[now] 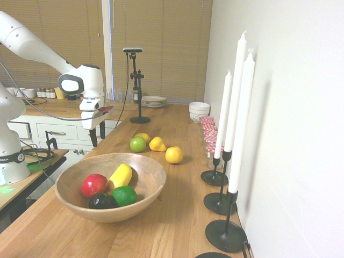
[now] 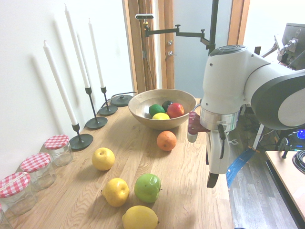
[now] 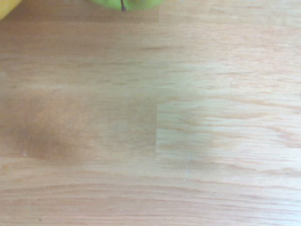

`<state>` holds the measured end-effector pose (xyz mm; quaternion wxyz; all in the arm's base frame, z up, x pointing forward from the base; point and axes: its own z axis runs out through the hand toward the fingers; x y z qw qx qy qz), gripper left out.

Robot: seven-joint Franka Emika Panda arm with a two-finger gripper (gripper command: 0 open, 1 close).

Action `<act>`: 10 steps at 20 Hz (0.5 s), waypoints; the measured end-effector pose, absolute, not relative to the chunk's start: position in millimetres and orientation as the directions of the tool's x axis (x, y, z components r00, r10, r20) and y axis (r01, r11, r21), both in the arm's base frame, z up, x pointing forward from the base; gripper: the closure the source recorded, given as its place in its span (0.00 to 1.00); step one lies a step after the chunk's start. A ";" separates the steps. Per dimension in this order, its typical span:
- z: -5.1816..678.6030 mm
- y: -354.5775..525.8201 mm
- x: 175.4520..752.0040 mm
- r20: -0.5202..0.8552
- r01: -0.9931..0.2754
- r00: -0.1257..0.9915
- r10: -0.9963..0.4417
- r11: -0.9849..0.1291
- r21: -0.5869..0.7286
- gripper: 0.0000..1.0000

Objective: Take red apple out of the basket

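The red apple [image 1: 94, 185] lay in the basket [image 1: 150, 183], on the side nearer the arm, touching a yellow fruit [image 1: 120, 176] and a dark avocado [image 1: 101, 201], so by my reading nothing of the task was done: the reach, the grasp and the lift out were all left. The wooden counter [image 1: 177, 215] carried everything. On it stood one basket, wide and shallow, near the wall end. The gripper [image 1: 98, 141] hung above the counter's edge, well apart from the basket and beside the loose fruit, its two dark fingers spread apart and holding nothing; the wrist view showed mostly bare wood with a sliver of the green apple [image 2: 147, 187] at its margin. Along the wall were three white candles [image 1: 237, 107] in black holders, with one more holder that seemed to hold no candle. At least three jars [image 2: 58, 149] with red checked lids showed in the second exterior view. Fruit in the basket counted four: the red apple, the yellow fruit, a lime [image 1: 124, 195] and the avocado. Loose fruit on the counter counted five: one orange [image 2: 167, 140], one green apple and three yellow pieces [image 2: 103, 159].
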<state>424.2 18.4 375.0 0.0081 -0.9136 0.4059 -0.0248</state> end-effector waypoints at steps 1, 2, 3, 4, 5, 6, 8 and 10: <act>374.8 18.4 424.2 0.038 -0.741 0.669 -0.742 -0.670 -0.035 0.00; 374.8 18.4 424.2 0.039 -0.741 0.670 -0.741 -0.671 -0.034 0.00; 375.7 18.3 424.9 0.043 -0.740 0.670 -0.741 -0.671 -0.035 0.00; 379.5 17.8 427.1 0.052 -0.742 0.667 -0.743 -0.669 -0.040 0.00; 386.7 16.0 431.5 0.065 -0.745 0.662 -0.747 -0.665 -0.050 0.00; 396.3 12.5 436.7 0.079 -0.749 0.655 -0.751 -0.660 -0.061 0.00; 420.7 0.1 447.9 0.103 -0.764 0.632 -0.768 -0.640 -0.085 0.00; 447.1 -18.4 457.9 0.120 -0.784 0.600 -0.791 -0.611 -0.106 0.00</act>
